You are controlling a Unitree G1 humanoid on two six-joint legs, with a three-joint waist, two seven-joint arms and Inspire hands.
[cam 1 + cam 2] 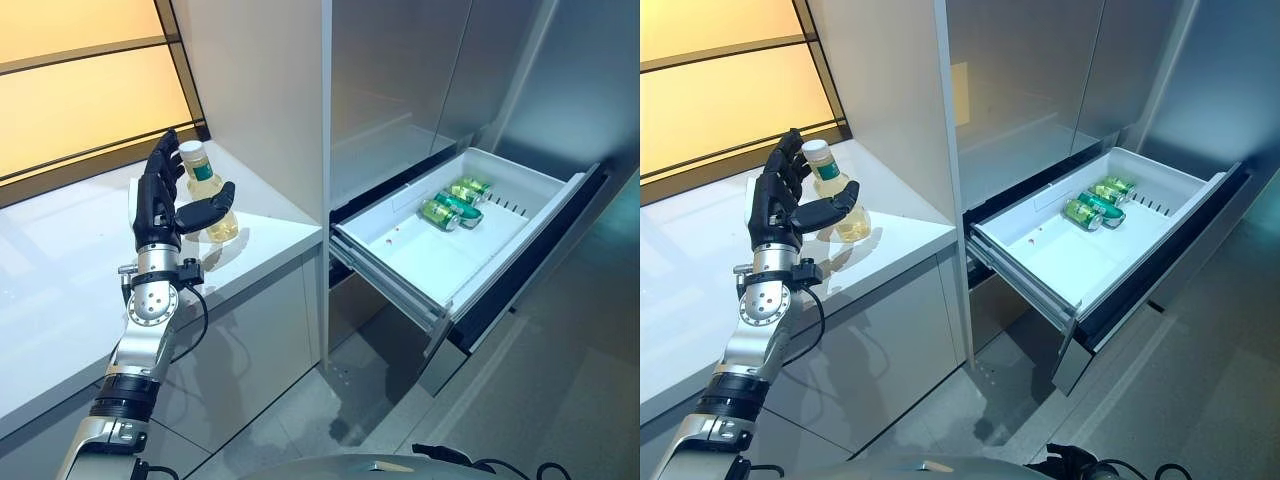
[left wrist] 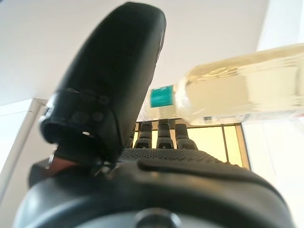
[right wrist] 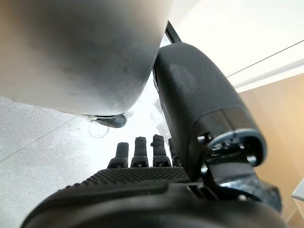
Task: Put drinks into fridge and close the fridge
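Note:
A clear bottle (image 1: 207, 188) of pale yellow drink with a white cap and a teal label stands on the white counter (image 1: 60, 270) near its right end. My left hand (image 1: 160, 215) is raised beside it, fingers straight and thumb spread across the bottle's front, not closed on it. In the left wrist view the bottle (image 2: 247, 95) lies just past the thumb (image 2: 114, 80). The fridge's white drawer (image 1: 440, 265) is pulled out at the right, with green cans (image 1: 455, 205) lying at its back. My right hand (image 3: 142, 190) hangs low over the floor, fingers straight and empty.
The steel fridge front (image 1: 400, 70) rises above the open drawer. A white wall panel (image 1: 260, 90) stands between the counter and the fridge. An amber-lit window (image 1: 70, 90) runs behind the counter. The grey floor (image 1: 560, 400) lies below the drawer.

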